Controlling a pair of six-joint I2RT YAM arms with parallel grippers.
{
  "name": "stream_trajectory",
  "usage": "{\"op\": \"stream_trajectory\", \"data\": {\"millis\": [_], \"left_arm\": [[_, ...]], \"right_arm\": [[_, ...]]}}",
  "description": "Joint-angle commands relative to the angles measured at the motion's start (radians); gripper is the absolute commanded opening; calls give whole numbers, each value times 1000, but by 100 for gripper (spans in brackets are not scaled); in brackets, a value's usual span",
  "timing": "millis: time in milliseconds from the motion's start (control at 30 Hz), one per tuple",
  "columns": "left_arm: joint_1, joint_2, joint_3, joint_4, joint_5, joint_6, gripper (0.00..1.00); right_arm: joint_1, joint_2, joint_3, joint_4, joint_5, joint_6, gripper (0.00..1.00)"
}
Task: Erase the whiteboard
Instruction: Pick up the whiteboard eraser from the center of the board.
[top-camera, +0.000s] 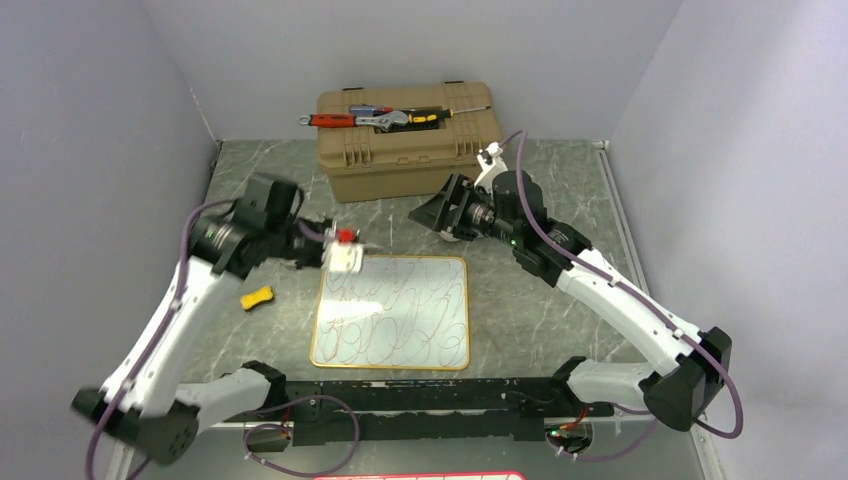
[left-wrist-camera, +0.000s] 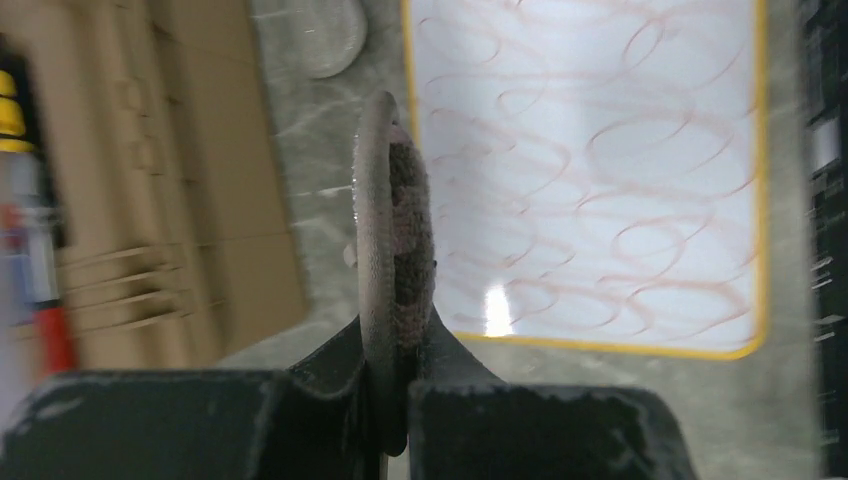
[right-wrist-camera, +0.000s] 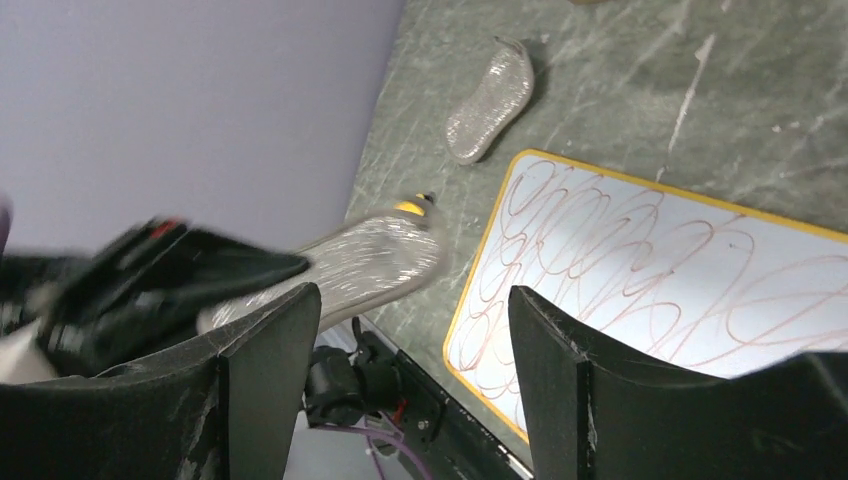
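The whiteboard (top-camera: 390, 312) lies flat in the middle of the table, yellow-rimmed and covered with reddish scribbles (left-wrist-camera: 600, 180). My left gripper (top-camera: 335, 245) hovers at its far left corner. It is shut (left-wrist-camera: 395, 340) on a thin silver-grey eraser (left-wrist-camera: 390, 230) with a dark felt face, held edge-on just off the board's rim. From the right wrist the same eraser (right-wrist-camera: 370, 262) shows as a glittery oval beside the board (right-wrist-camera: 680, 280). My right gripper (top-camera: 432, 213) hangs above the table past the board's far edge, open (right-wrist-camera: 415, 310) with nothing between its fingers.
A tan toolbox (top-camera: 408, 140) with hand tools on its lid stands at the back. A small yellow object (top-camera: 257, 297) lies left of the board. A second glittery oval piece (right-wrist-camera: 490, 100) rests on the table near the board's corner (left-wrist-camera: 325, 35). Grey walls close in both sides.
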Motion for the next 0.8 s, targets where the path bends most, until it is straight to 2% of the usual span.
{"op": "stream_trajectory", "data": {"millis": [0,133,233,300,500,667,767], "left_arm": [[-55,-244,-191,177,-148,429,4],[-78,-428,-376,337,-119,717,4],[-78,-502,-507,515,-100,845,4],[-79,-517,-540,587,-83,881,4],[-78,-548,-590,623,-42,984,4],[-79,-564,-595,636,-32,981,4],[-79,-573,-594,640,-30,953,4]], "right_arm": [[-42,32,-36,67,-136,149,74],[-41,53,-66,212,-203,241,77],[-16,78,-67,281,-214,274,77],[9,106,-54,281,-212,270,76],[40,165,-65,379,-229,292,68],[63,216,-45,358,-191,283,65],[71,240,-26,376,-177,275,58]]}}
